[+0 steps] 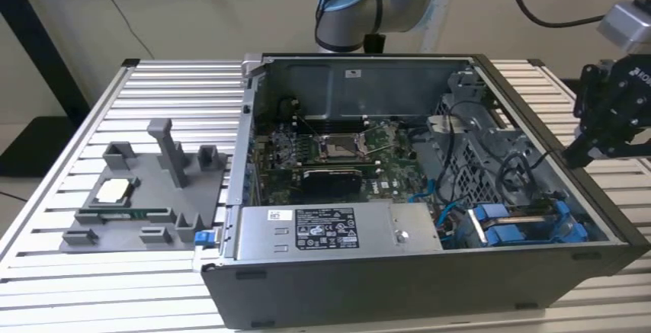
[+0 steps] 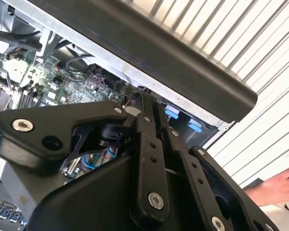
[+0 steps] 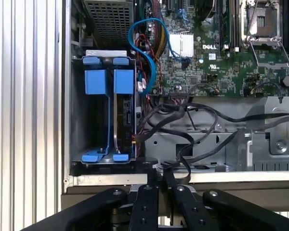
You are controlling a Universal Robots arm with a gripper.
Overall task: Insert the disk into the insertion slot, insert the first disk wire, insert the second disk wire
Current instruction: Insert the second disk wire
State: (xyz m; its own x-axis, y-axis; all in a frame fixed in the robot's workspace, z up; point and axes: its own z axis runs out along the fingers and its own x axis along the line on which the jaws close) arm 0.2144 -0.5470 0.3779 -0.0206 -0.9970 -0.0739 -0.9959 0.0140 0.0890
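Note:
The disk (image 3: pixel 116 118) stands on edge inside the insertion slot (image 3: pixel 77 110), its blue carrier tabs (image 3: pixel 108 81) showing at both ends. In the exterior view the same blue-edged bay (image 1: pixel 519 226) sits at the case's near right corner. A black wire with a flat connector (image 3: pixel 169 166) lies loose just beside the bay, and a blue cable (image 3: pixel 151 62) loops above it. My gripper (image 1: pixel 580 156) hangs outside the case's right wall, above the slatted table. Its black fingers (image 3: pixel 149 204) lie close together in both wrist views, closed on a thin black cable.
The open computer case (image 1: pixel 407 287) holds a motherboard (image 1: pixel 336 150) and a silver power-supply box (image 1: pixel 336 230). A grey fixture (image 1: pixel 152 219) with a chip stands on the table at the exterior view's left. A person's hand (image 2: pixel 274 187) rests on the table beyond the case.

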